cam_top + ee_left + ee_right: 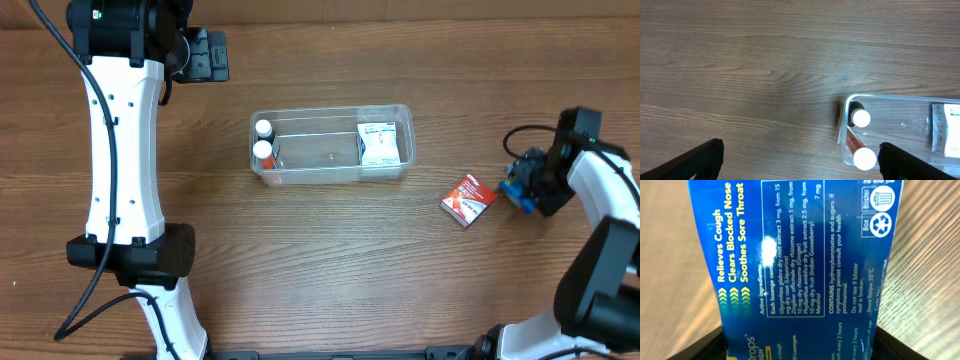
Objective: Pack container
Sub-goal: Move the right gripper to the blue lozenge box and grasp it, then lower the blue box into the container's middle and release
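Observation:
The clear plastic container [330, 175] sits mid-table. It holds two white-capped bottles [263, 142] at its left end and a white box [378, 145] at its right end. In the left wrist view the container [900, 100] and bottles [860, 118] lie at lower right. My left gripper [800, 167] is open and empty above bare table left of the container. My right gripper [520, 185] is at the far right, shut on a blue cough-drops box [800, 265] that fills the right wrist view. A red and white box [468, 198] lies on the table between container and right gripper.
The wooden table [330, 270] stretches around the container. The left arm's white link [120, 150] runs along the left side. The right arm [600, 200] bends in at the far right edge.

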Robot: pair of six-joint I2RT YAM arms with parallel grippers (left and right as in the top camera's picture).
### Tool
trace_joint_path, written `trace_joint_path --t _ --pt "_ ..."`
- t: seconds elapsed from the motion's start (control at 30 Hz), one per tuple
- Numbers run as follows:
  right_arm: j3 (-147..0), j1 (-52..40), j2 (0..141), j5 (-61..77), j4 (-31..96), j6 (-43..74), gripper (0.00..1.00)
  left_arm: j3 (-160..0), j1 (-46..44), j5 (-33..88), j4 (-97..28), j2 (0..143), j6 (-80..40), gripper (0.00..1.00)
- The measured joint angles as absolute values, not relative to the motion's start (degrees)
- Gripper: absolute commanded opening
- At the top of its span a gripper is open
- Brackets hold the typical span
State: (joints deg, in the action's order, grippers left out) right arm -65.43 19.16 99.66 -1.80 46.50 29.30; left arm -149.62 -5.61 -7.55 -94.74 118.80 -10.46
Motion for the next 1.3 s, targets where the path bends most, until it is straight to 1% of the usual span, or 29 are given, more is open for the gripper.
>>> trace_joint_path --t 0.13,0.27,0.3,0.33,0.37,0.5,0.57,0.73,0.9,1.3 --pt "-73.0 13.8 93.3 -1.7 50.2 26.5 0.63 -149.6 -5.6 -7.6 -94.7 118.8 -10.4 1.0" --pt "-80.7 3.2 90.0 -1.5 51.6 21.8 0.63 -149.6 -5.6 -7.6 -94.7 118.8 -10.4 1.0" --pt "-81.1 2.5 90.0 -1.2 51.7 20.6 0.63 -149.6 -5.6 -7.6 -94.7 118.8 -10.4 1.0" --pt "-82.9 -3.6 89.8 -0.6 50.4 19.9 0.63 -149.6 -5.6 -7.6 -94.7 118.8 -10.4 1.0" --pt "-83.0 -7.4 89.8 -0.4 49.2 19.2 0.63 -149.6 -5.6 -7.6 -94.7 118.8 -10.4 1.0" --pt "-83.0 -18.1 90.4 0.1 46.1 18.0 0.63 -149.6 -5.6 -7.6 -94.5 118.8 -10.4 1.0" --pt "-83.0 -21.6 91.7 0.4 45.0 17.7 0.63 -149.6 -5.6 -7.6 -94.3 118.8 -10.4 1.0" --pt "-83.2 -26.4 99.9 2.6 41.7 17.3 0.63 -149.6 -5.6 -7.6 -94.3 118.8 -10.3 1.0" --pt "-83.2 -27.9 106.8 4.2 40.5 17.3 0.63 -149.6 -5.6 -7.6 -93.9 118.8 -10.3 1.0" --pt "-83.4 -28.0 110.9 4.3 41.6 17.1 0.66 -149.6 -5.6 -7.6 -93.7 118.8 -10.3 1.0"
